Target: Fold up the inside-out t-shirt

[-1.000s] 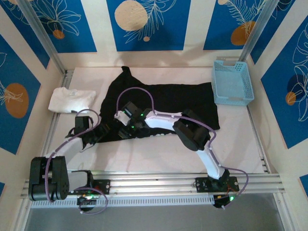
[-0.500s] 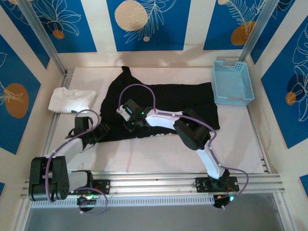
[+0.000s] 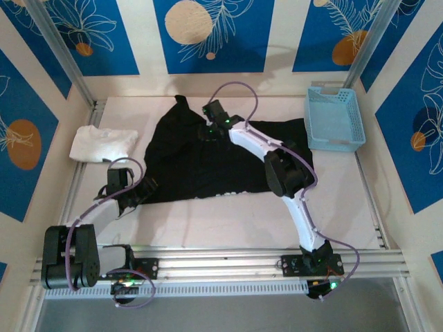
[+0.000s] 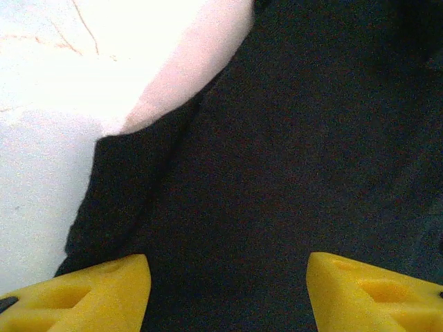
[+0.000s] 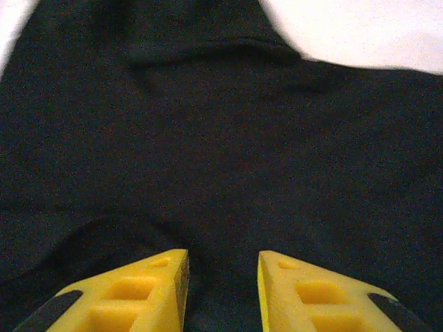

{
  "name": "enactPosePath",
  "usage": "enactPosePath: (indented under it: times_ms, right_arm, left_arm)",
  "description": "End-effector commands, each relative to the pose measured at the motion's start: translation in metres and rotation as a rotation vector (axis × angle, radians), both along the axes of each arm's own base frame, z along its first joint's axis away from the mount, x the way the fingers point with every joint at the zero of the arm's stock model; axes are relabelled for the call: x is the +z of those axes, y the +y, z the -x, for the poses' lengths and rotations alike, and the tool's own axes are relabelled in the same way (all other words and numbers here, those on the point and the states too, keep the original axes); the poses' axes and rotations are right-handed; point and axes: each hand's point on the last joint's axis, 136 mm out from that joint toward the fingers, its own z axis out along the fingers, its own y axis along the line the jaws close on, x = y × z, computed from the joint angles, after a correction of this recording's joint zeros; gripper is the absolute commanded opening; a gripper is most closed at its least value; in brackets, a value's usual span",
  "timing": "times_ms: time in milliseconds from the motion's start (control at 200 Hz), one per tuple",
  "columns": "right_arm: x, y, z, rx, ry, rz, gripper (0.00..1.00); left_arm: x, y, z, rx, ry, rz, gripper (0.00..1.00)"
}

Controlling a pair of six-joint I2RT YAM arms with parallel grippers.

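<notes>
The black t-shirt [image 3: 208, 162] is soft, matt cloth, and so is the white t-shirt [image 3: 102, 144]. The basket [image 3: 336, 146] is light-blue plastic lattice. The table [image 3: 228, 214] looks smooth and matt, its rail [image 3: 228, 257] ribbed metal. The yellow fingers [image 5: 138, 294] look like matt plastic.

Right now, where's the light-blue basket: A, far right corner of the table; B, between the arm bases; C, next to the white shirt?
A: the light-blue basket sits at the far right corner of the table, the white t-shirt lying at the left edge.
</notes>
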Motion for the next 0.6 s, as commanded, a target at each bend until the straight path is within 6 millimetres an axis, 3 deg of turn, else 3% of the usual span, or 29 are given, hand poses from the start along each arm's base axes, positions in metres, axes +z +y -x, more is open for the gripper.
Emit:
enactPosePath:
  times_ms: [0,95,250,410,595]
  right_arm:
    - [-0.004,-0.006,0.018,0.005,0.08,-0.018,0.36]
    - [0.013,0.002,0.031,0.108,0.035,-0.048,0.39]
    - [0.033,0.056,0.083,0.412,0.002,-0.197,0.39]
    - [0.018,0.104,0.12,0.524,0.087,-0.26,0.37]
    - [-0.002,0.137,0.123,0.532,0.154,-0.302,0.32]
  left_arm:
    - [-0.016,0.006,0.016,0.008,0.069,-0.028,0.62]
    - [-0.012,0.007,0.012,0.012,0.054,-0.03,0.63]
    - [-0.012,0.006,0.008,0.014,0.049,-0.018,0.63]
    - [-0.014,0.004,0.008,0.011,0.055,-0.003,0.63]
    - [-0.011,0.004,0.009,0.01,0.046,-0.007,0.63]
